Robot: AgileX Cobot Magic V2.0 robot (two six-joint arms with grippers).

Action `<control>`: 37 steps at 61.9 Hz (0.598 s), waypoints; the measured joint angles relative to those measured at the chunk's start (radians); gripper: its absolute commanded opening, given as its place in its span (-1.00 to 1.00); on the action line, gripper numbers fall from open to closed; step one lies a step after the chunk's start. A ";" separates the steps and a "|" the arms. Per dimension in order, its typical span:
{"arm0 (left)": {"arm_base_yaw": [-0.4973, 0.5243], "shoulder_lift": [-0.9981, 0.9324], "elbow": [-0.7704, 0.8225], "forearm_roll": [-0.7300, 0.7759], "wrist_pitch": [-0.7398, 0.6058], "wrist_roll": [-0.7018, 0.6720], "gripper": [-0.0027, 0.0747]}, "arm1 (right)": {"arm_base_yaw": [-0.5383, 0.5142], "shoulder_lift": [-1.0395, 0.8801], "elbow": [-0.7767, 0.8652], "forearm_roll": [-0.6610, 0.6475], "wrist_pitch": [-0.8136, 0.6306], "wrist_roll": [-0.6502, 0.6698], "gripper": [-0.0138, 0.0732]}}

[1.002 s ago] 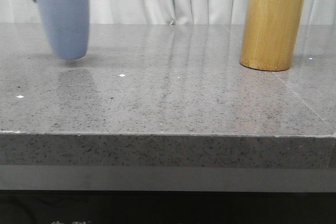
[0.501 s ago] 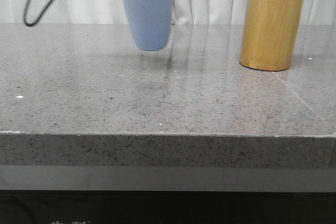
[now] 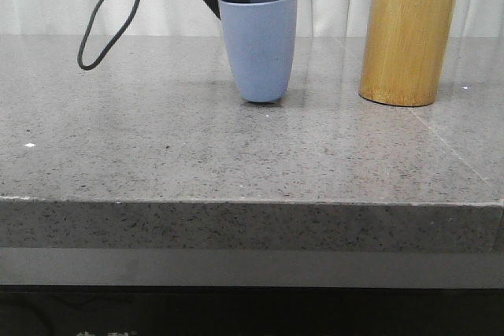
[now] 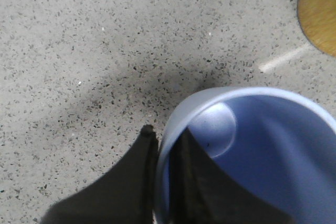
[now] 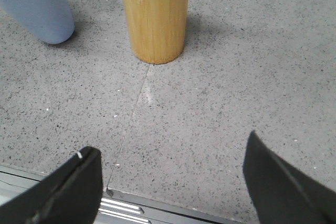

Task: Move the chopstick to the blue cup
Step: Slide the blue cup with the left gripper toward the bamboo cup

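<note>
Both left end effector [image 4: 164,182] fingers pinch blue cup [image 3: 259,43] rim.

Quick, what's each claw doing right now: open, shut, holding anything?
Left claw: shut on the rim of the blue cup, one finger inside, one outside.
Right claw: open, holding nothing.

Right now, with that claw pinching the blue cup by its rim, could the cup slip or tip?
The blue cup looks light and stiff, probably plastic. The left gripper pinches only one wall, so it might swing or slip. Its base narrows, so a nudge could tip it.
</note>
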 measured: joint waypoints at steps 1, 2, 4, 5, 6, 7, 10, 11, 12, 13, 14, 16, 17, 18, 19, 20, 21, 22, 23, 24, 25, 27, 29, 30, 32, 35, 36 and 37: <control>0.000 0.002 0.000 0.000 0.000 0.000 -0.98 | 0.000 0.000 0.000 0.000 0.000 0.000 0.63; 0.000 0.002 0.000 0.000 0.000 0.000 -0.98 | 0.000 0.000 0.000 0.000 0.000 0.000 0.63; 0.000 0.002 0.000 0.000 0.000 0.000 -0.98 | 0.000 0.000 0.000 0.000 0.000 0.000 0.63; 0.000 0.002 0.000 0.000 0.000 0.002 -0.98 | 0.000 0.000 0.000 0.000 0.000 0.000 0.63; 0.000 0.002 0.000 0.000 0.000 0.002 -0.98 | 0.000 0.000 0.000 0.000 0.000 0.000 0.63; 0.000 0.002 0.000 0.000 0.000 0.002 -0.98 | 0.000 0.000 0.000 0.000 0.000 0.000 0.63; 0.000 0.002 0.000 0.000 0.000 0.002 -0.98 | 0.000 0.000 0.000 0.000 0.000 0.000 0.63; 0.000 0.002 0.000 0.000 0.000 0.002 -0.98 | 0.000 0.000 0.000 0.000 0.000 0.000 0.63; 0.000 0.002 0.000 0.000 0.000 0.002 -0.98 | 0.000 0.000 0.000 0.000 0.000 0.000 0.63; 0.000 0.002 0.000 0.000 0.000 0.002 -0.98 | 0.000 0.000 0.000 0.000 0.000 0.000 0.63; 0.000 0.002 0.000 0.000 0.000 0.002 -0.98 | 0.000 0.000 0.000 0.000 0.000 0.000 0.63; 0.000 0.002 0.000 0.000 0.000 0.002 -0.98 | 0.000 0.000 0.000 0.000 0.000 0.000 0.63; 0.000 0.002 0.000 0.000 0.000 0.002 -0.98 | 0.000 0.000 0.000 0.000 0.000 0.000 0.63; 0.000 0.002 0.000 0.000 0.000 0.002 -0.98 | 0.000 0.000 0.000 0.000 0.000 0.000 0.63; 0.000 0.002 0.000 0.000 0.000 0.002 -0.98 | 0.000 0.000 0.000 0.000 0.000 0.000 0.63; 0.000 0.002 0.000 0.000 0.000 0.002 -0.98 | 0.000 0.000 0.000 0.000 0.000 0.000 0.63; 0.000 0.002 0.000 0.000 0.000 0.002 -0.98 | 0.000 0.000 0.000 0.000 0.000 0.000 0.63; 0.000 0.002 0.000 0.000 0.000 0.002 -0.98 | 0.000 0.000 0.000 0.000 0.000 0.000 0.63; 0.000 0.002 0.000 0.000 0.000 0.002 -0.98 | 0.000 0.000 0.000 0.000 0.000 0.000 0.63; 0.000 0.002 0.000 0.000 0.000 0.002 -0.98 | 0.000 0.000 0.000 0.000 0.000 0.000 0.63; 0.000 0.002 0.000 0.000 0.000 0.002 -0.98 | 0.000 0.000 0.000 0.000 0.000 0.000 0.63; 0.000 0.002 0.000 0.000 0.000 0.002 -0.98 | 0.000 0.000 0.000 0.000 0.000 0.000 0.63; 0.000 0.002 0.000 0.000 0.000 0.002 -0.98 | 0.000 0.000 0.000 0.000 0.000 0.000 0.63; 0.000 0.002 0.000 0.000 0.000 0.002 -0.97 | 0.000 0.000 0.000 0.000 0.000 0.000 0.63; 0.000 0.002 0.000 0.000 0.000 0.002 -0.96 | 0.000 0.000 0.000 0.000 0.002 0.000 0.63; 0.000 0.002 0.000 0.000 0.000 0.002 -0.83 | 0.000 0.000 0.000 0.000 0.002 0.000 0.63; 0.000 0.002 0.000 0.000 0.000 0.002 -0.79 | 0.000 0.000 0.000 0.000 0.004 0.000 0.63; 0.000 0.002 0.000 0.000 0.000 0.002 -0.74 | 0.000 0.000 0.000 0.000 0.004 0.000 0.63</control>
